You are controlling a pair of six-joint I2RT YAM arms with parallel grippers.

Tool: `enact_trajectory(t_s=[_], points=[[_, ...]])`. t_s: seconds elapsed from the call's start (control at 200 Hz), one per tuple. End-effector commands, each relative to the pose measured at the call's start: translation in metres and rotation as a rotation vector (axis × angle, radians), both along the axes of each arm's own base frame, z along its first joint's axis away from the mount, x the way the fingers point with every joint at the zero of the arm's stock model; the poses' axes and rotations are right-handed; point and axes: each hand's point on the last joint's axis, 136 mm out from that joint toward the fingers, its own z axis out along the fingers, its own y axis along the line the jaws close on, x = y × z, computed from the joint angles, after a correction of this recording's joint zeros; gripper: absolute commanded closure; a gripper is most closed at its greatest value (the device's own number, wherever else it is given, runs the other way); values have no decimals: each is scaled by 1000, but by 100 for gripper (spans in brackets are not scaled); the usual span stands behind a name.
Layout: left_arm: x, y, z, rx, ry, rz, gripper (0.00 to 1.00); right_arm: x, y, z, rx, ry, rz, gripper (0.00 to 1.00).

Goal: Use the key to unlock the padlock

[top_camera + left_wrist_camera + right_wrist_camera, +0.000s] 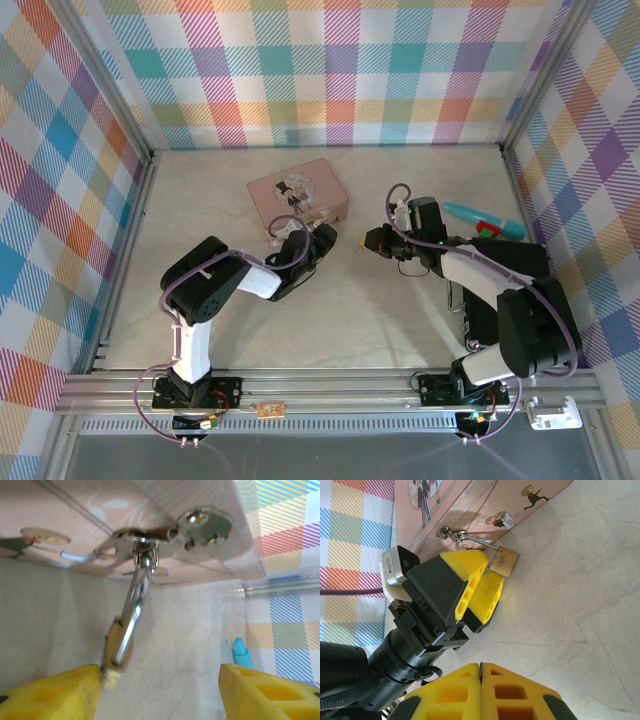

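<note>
Bare table (350, 320) at centre front; pink tin (298, 190) and left end effector (297, 243) around padlock (504, 562).

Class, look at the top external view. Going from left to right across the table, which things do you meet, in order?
Pink tin → right arm's fingers → teal and red pen-like tool.

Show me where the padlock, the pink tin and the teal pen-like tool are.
padlock (504, 561), right wrist view, on its brass body.
pink tin (297, 192), top external view, on its lid.
teal pen-like tool (466, 213), top external view, on its teal barrel.
</note>
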Motion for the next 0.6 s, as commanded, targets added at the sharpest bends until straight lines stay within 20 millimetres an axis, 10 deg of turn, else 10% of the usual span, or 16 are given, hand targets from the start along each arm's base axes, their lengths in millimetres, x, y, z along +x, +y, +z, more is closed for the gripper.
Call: enact_trajectory(t_s=[0.0,0.595], points=[[-31,-3,-21,-23,120,-50,36,-8,-4,4,-36,-38,2,100],[-54,-26,60,-205,-29,-34,41,-2,11,19,114,7,-174,100]])
